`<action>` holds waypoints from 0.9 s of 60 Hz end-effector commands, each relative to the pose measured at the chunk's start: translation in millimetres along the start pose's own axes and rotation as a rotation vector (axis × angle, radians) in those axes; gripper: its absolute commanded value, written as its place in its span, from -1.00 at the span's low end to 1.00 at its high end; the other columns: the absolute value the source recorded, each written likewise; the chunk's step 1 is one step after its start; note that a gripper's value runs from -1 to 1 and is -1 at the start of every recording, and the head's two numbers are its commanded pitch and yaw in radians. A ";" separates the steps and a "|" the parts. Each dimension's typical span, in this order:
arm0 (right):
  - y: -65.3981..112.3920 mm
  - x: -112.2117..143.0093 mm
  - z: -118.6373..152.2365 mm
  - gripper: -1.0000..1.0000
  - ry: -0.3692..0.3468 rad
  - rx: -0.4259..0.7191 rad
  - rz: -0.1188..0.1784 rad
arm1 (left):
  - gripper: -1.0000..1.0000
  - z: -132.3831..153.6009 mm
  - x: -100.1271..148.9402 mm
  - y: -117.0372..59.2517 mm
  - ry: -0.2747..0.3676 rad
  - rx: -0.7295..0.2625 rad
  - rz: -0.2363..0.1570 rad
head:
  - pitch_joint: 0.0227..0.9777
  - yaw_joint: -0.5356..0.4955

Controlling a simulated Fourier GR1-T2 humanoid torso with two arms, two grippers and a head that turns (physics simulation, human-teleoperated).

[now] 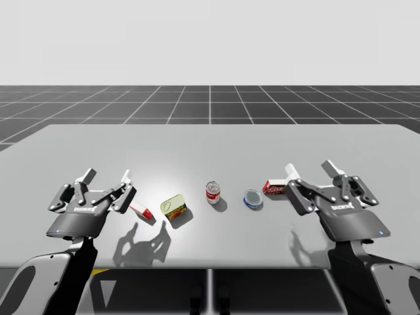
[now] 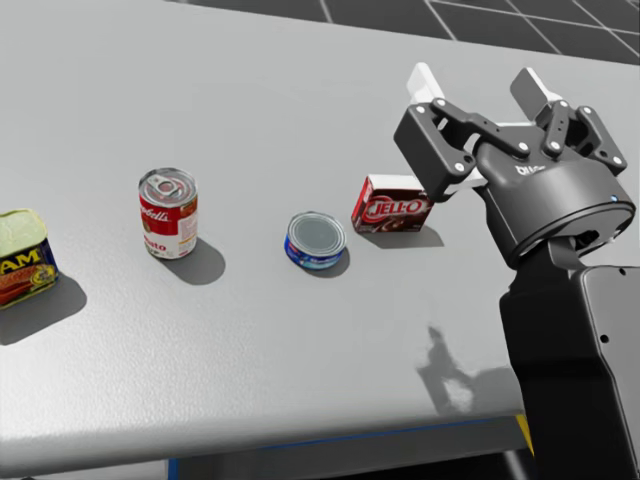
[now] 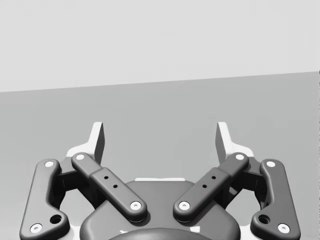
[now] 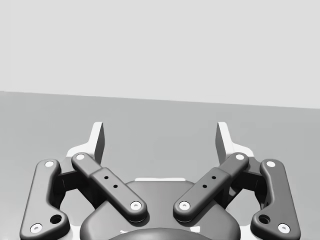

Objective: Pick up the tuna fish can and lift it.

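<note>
tuna can [image 1: 253, 198]: short round blue can with a silver lid, upright on the table [image 1: 216, 147], right of centre and towards my edge. Nothing is gripping it.
right gripper [image 1: 310, 169]: fingers spread wide with nothing between them. It hangs above the table to the right of the tuna can, apart from it. In my right wrist view I see only bare table between and ahead of the fingers.
red box [image 1: 274, 188]: stands on its narrow edge between the tuna can and the right gripper, just beside the can. In my head view a right gripper finger overlaps the box's right end. I can't tell if they touch.
left gripper [image 1: 107, 177]: fingers also spread and empty, over the left side of the table, well apart from the tuna can. My left wrist view shows bare table ahead.
small red-and-white box [image 1: 140, 210]: on the table just to the right of the left gripper.
rectangular can [image 1: 175, 207]: yellow-green top, between the small red-and-white box and the red-and-white round can.
red-and-white round can [image 1: 213, 193]: upright and taller than the tuna can, near it on its left, not touching.
</note>
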 end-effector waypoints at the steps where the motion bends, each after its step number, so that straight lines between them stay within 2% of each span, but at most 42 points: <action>1: 7.6 -1.5 33.1 -1.00 0.065 0.111 -0.027 | -1.00 0.9 0.2 -0.5 0.002 -0.002 0.005 | 0.76 -0.51; 14: 16.7 -19.2 77.4 -1.00 0.144 0.214 -0.017 | -1.00 1.1 0.2 -0.5 0.005 -0.003 0.010 | 0.76 -0.50; 25: 28.4 -47.6 91.0 -1.00 0.170 0.254 -0.013 | -1.00 1.1 0.1 -0.9 0.006 -0.005 0.012 | 0.76 -0.50; 33: 35.4 -67.9 86.3 -1.00 0.201 0.258 -0.039 | -1.00 0.9 -0.4 -1.3 0.006 -0.006 0.009 | 0.77 -0.50; 39: 39.7 -82.1 77.6 -1.00 0.210 0.247 -0.020 | -1.00 0.8 -0.6 -1.8 0.005 -0.006 0.006 | 0.77 -0.49; 40: 40.9 -87.9 73.7 -1.00 0.209 0.235 0.004 | -1.00 0.7 -0.6 -1.9 0.005 -0.006 0.005 | 0.77 -0.49; 42: 42.0 -91.3 71.1 -1.00 0.209 0.226 0.019 | -1.00 0.8 -0.6 -2.0 0.004 -0.005 0.005 | 0.77 -0.49; 45: 44.1 -97.3 66.1 -1.00 0.221 0.223 0.016 | -1.00 0.8 -0.5 -1.9 0.004 -0.005 0.004 | 0.78 -0.49; 49: 45.7 -107.4 57.5 -1.00 0.238 0.206 0.034 | -1.00 0.9 -0.5 -2.0 0.003 -0.005 0.003 | 0.78 -0.49; 51: 46.2 -111.2 53.3 -1.00 0.250 0.198 0.026 | -1.00 1.0 -0.5 -2.1 0.002 -0.005 0.003 | 0.78 -0.49; 54: 46.9 -115.9 47.9 -1.00 0.258 0.189 0.030 | -1.00 1.0 -0.5 -2.1 0.002 -0.006 0.002 | 0.78 -0.48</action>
